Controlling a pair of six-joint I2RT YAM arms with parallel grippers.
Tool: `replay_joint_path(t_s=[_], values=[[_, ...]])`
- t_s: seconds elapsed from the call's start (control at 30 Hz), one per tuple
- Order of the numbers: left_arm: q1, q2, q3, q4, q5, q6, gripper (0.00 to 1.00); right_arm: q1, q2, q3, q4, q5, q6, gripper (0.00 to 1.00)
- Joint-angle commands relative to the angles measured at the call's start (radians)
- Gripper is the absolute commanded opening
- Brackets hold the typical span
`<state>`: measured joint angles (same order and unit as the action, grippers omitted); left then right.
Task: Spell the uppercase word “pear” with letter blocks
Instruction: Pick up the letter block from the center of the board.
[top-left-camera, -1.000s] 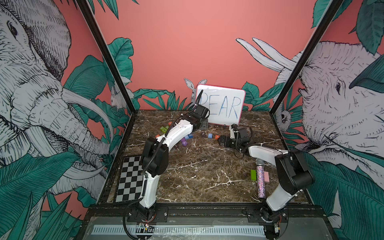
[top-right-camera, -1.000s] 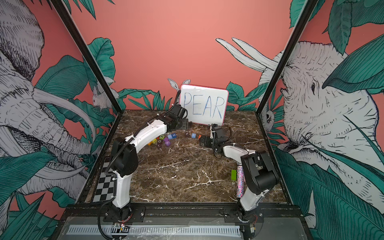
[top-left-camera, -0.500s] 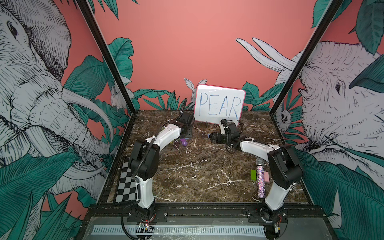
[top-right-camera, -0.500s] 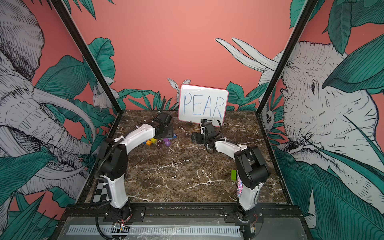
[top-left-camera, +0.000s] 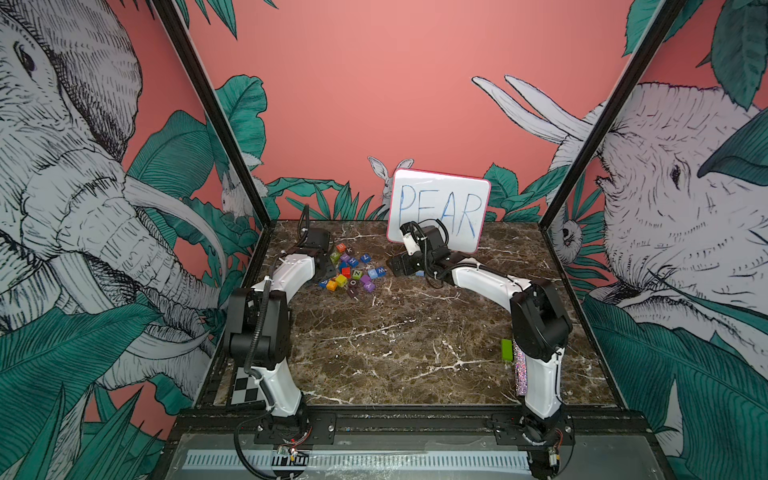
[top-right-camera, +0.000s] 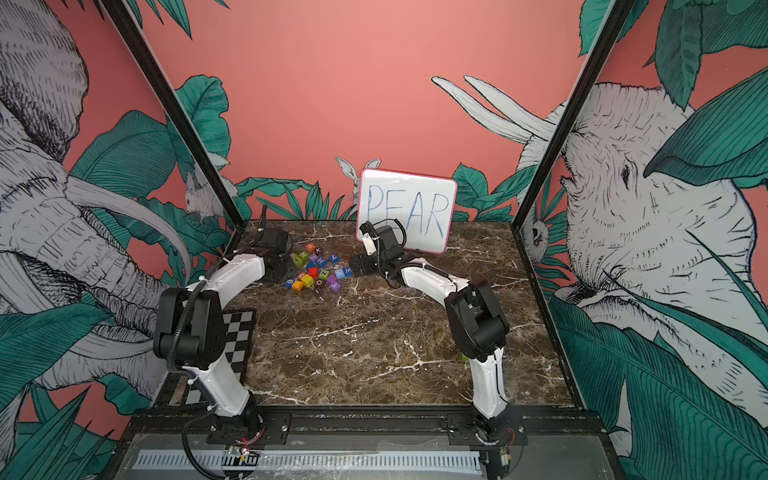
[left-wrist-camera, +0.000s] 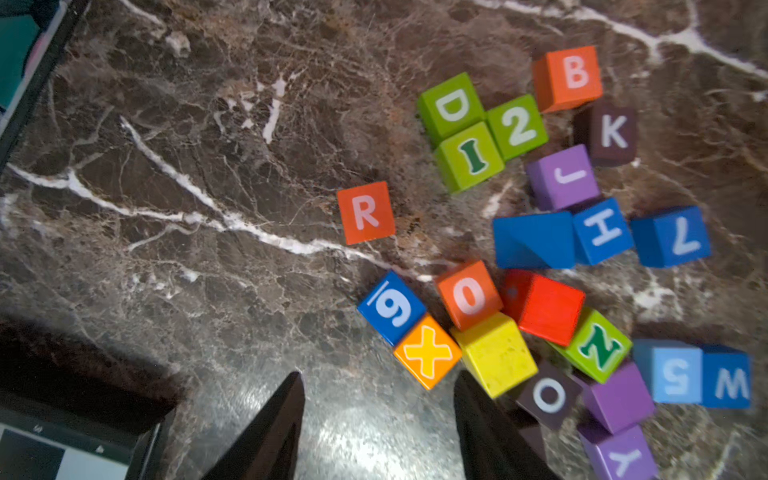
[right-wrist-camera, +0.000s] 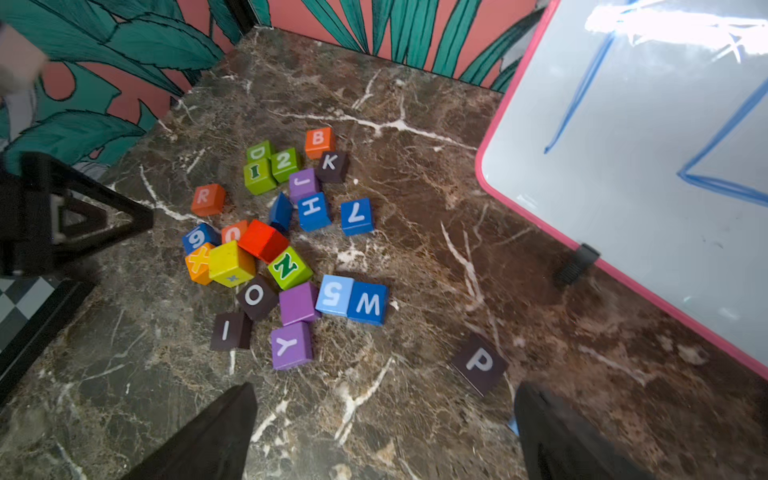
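The fingers of my left gripper (left-wrist-camera: 379, 376) stand apart with only bare table (left-wrist-camera: 166, 208) between them, gripping nothing. One tip sits just beside a yellow block (left-wrist-camera: 494, 353) and an orange X block (left-wrist-camera: 428, 357) at the edge of the pile (right-wrist-camera: 286, 232). My right gripper (right-wrist-camera: 385, 388) is spread wide and is empty too. The dark P block (right-wrist-camera: 478, 363) lies flat, letter up, near one of its fingers, apart from the pile and near the whiteboard (right-wrist-camera: 644, 166). A sliver of light blue shows against that finger, too little to read.

The orange-red R block (left-wrist-camera: 365, 212) sits letter up by itself beside the pile, with clear table all round. I can't find an A or E face up. A tilted blue block (left-wrist-camera: 534, 241) and a red one (left-wrist-camera: 544, 307) show me blank faces.

I judge these letter blocks light, hard and smooth-painted. They look sturdy, but apt to twist out if pinched at a corner. I'd take each squarely across two flat opposite sides. R and P have room for that, while those in the pile are packed tight.

I see no box or tray: every block lies loose on the table.
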<state>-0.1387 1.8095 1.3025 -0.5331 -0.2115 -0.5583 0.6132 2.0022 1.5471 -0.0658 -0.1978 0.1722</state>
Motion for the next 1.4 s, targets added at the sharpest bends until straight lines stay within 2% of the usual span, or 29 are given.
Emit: replay_joint_path(t_s=[0.0,0.3,0.6,0.97,1.37], values=[[0.016,0.067,0.051,0.013,0.024,-0.021,0.59,-0.002,0.013,0.024,-0.015,-0.038,-0.036,0.99],[0.04,0.172,0.151,0.012,0.036,-0.02,0.59,-0.003,0.013,0.004,-0.022,-0.04,-0.036,0.99],[0.092,0.201,0.167,0.022,0.03,-0.009,0.59,-0.006,0.026,-0.009,-0.013,-0.067,-0.016,0.99],[0.094,0.283,0.211,0.04,0.063,-0.005,0.57,-0.005,-0.008,-0.025,-0.021,-0.101,-0.004,0.99],[0.094,0.3,0.213,0.038,0.056,0.009,0.41,-0.006,-0.039,-0.058,-0.023,-0.092,0.012,0.99]])
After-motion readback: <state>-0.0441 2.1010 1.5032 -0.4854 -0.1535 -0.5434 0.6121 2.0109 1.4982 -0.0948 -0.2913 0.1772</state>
